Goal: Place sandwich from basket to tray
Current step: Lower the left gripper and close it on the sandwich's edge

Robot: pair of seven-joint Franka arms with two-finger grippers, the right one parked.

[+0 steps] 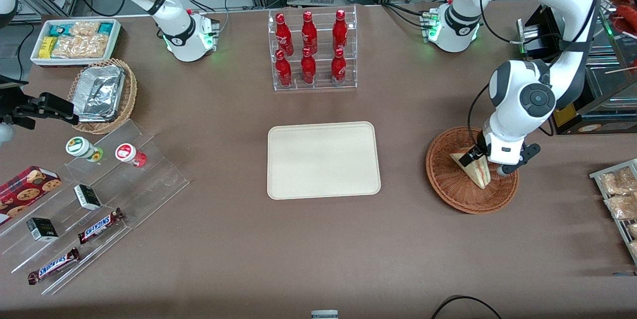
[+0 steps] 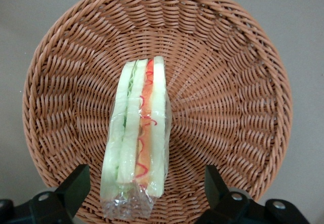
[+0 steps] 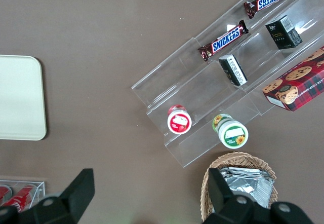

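**Sandwich not yet lifted**

The sandwich [image 2: 135, 143] lies on edge in the basket [image 2: 238, 72], wrapped in clear film. The claw [image 2: 144, 186] hangs just above it, fingers [image 2: 76, 183] spread wide on either side and gripping nothing. The tray [image 1: 323, 159] sits bare on the surface toward the parked arm. Grasp, lift, carry and placement are all left to do.

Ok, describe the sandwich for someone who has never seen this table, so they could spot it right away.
Look toward the working arm's end of the brown table for the round reddish-brown woven wicker basket, beside the flat cream-beige rectangular tray. The left arm's gripper hangs over it, fingers open. Inside lies the clear-wrapped triangular wedge sandwich: pale bread with red-orange and green filling, the only thing in that basket.
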